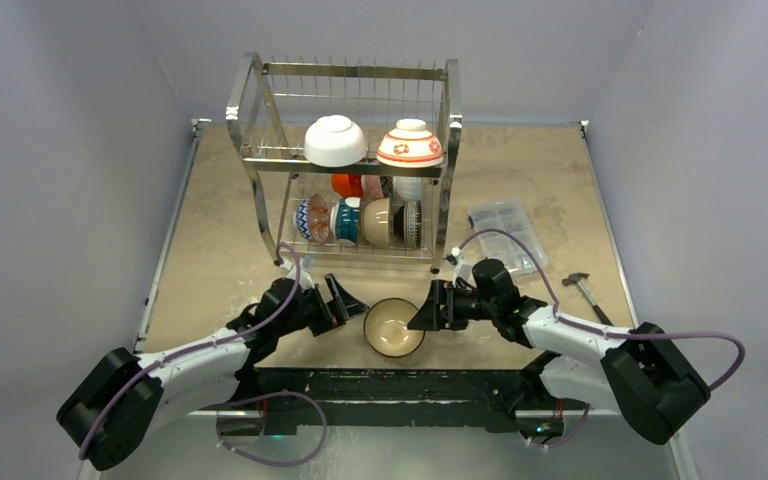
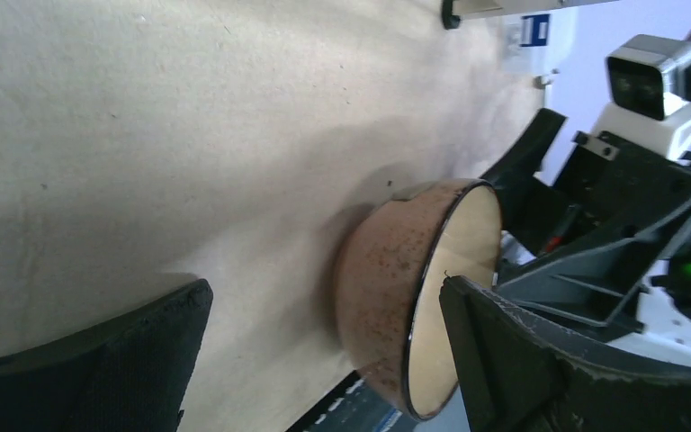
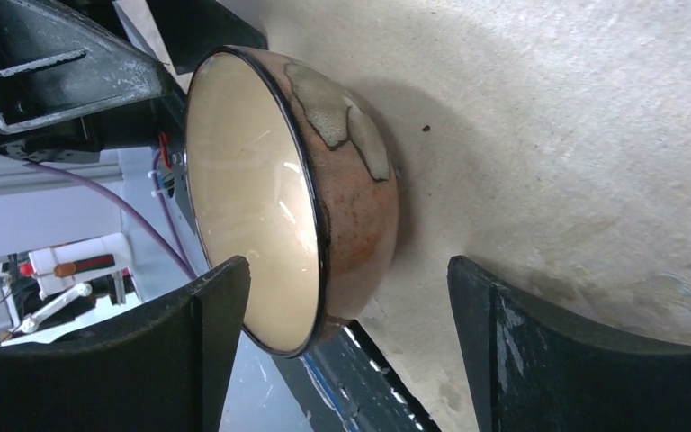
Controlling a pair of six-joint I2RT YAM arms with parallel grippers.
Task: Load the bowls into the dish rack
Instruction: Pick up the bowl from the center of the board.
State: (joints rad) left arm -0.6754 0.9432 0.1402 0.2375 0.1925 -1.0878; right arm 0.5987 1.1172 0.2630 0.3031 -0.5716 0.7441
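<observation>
A tan-brown bowl [image 1: 394, 327] with a cream inside stands upright on the table near the front edge, between both grippers. My left gripper [image 1: 352, 303] is open just left of it. In the left wrist view the bowl [image 2: 382, 288] lies between the fingers of the left gripper [image 2: 324, 360], with one finger over its mouth. My right gripper [image 1: 422, 308] is open just right of the bowl. In the right wrist view the bowl's rim [image 3: 324, 225] sits between the fingers of the right gripper [image 3: 351, 351]. The dish rack [image 1: 260, 160] holds a white bowl [image 1: 335, 140], a red-and-white floral bowl [image 1: 410, 146] and several more below.
A clear plastic compartment box [image 1: 505, 225] and a small hammer [image 1: 585, 290] lie right of the rack. The lower shelf holds a blue patterned bowl [image 1: 312, 218], a tan one [image 1: 378, 222] and an orange-red one [image 1: 347, 184]. Grey walls enclose the table on three sides.
</observation>
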